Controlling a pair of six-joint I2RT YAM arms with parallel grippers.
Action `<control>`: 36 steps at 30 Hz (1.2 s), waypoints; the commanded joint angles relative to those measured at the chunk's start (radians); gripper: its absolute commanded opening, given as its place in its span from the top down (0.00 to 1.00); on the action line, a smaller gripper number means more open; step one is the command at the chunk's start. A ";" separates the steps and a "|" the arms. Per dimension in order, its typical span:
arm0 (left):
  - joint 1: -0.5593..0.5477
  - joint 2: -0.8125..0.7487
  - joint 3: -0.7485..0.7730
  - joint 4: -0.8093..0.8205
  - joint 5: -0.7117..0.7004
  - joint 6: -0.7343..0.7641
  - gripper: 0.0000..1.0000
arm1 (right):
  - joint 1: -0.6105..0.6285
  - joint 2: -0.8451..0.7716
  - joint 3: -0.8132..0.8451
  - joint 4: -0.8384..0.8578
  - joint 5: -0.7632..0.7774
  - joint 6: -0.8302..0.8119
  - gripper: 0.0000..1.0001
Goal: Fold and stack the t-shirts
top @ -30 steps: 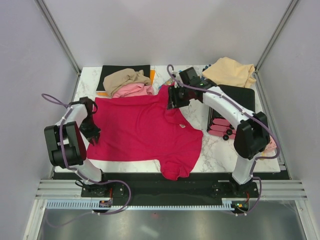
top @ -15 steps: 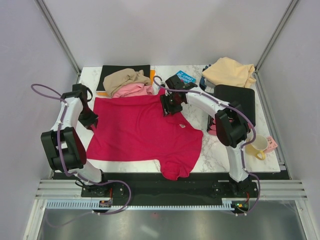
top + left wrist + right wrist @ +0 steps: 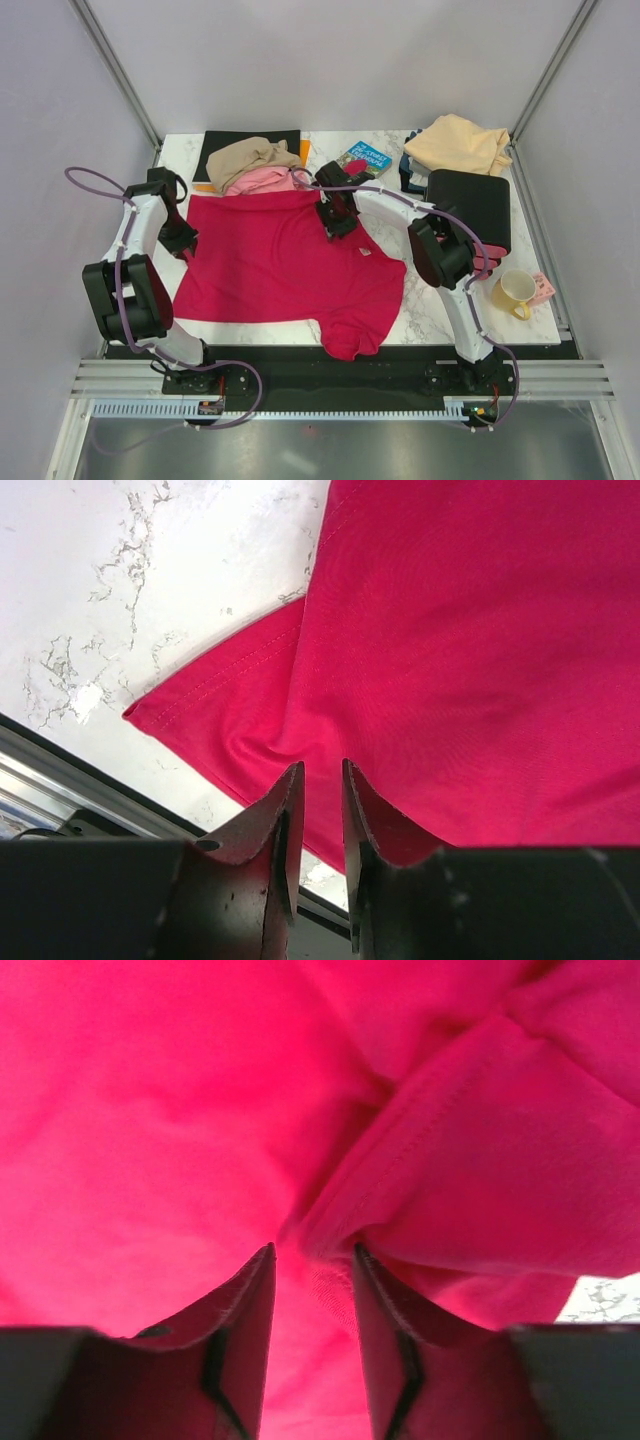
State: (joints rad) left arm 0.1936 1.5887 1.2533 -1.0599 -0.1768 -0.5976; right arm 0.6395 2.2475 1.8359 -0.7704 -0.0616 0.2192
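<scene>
**Crimson T-Shirt Spread on Counter: Claw Status**

**Workpiece position.** The crimson t-shirt [image 3: 285, 265] lies spread open in the middle of the marble counter [image 3: 430, 305]. One flap of it hangs over the near edge. Its rear edge touches the pink t-shirt [image 3: 262, 181].

**Left claw.** The left claw [image 3: 182, 242] sits at the left edge of the crimson t-shirt. In the left wrist view its fingers stand almost together. Wrinkles in the red cloth run in toward the fingertips, but the claw is empty above the crimson t-shirt. Just beside the tips, a pointed corner with a stitched edge lies flat on the marble.

**Right claw.** The right claw [image 3: 338, 222] is at the rear right part of the same shirt, near the blue book [image 3: 362, 158]. In the right wrist view the fingers stand apart over a raised fold with a stitched edge. They do not yet pinch that fold.

**Other shirts.**
- The tan-brown t-shirt [image 3: 250, 155] is bunched at the rear left. It lies partly on a black mat [image 3: 225, 140] and rests on the pink t-shirt.
- The peach-cream t-shirt [image 3: 458, 143] lies crumpled at the rear right corner.

**Other items.** A black pad [image 3: 480, 200] lies at the right side. A pale yellow mug [image 3: 515, 290] stands near the right edge.
</scene>
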 commanded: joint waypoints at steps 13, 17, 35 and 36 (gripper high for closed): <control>-0.059 0.014 -0.006 0.034 0.022 0.022 0.74 | -0.001 -0.080 0.074 -0.041 0.163 -0.012 0.95; -0.079 0.033 0.000 0.038 0.031 0.021 0.75 | -0.004 -0.130 0.092 -0.066 0.209 -0.026 0.98; -0.092 0.071 0.031 0.038 0.034 0.061 0.75 | -0.119 -0.082 0.177 -0.176 0.480 -0.038 0.95; -0.094 0.073 0.031 0.037 0.034 0.062 0.75 | -0.124 -0.074 0.180 -0.179 0.482 -0.035 0.95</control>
State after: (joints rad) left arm 0.1032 1.6501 1.2510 -1.0378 -0.1467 -0.5766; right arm 0.5159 2.1376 1.9659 -0.9176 0.3492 0.1787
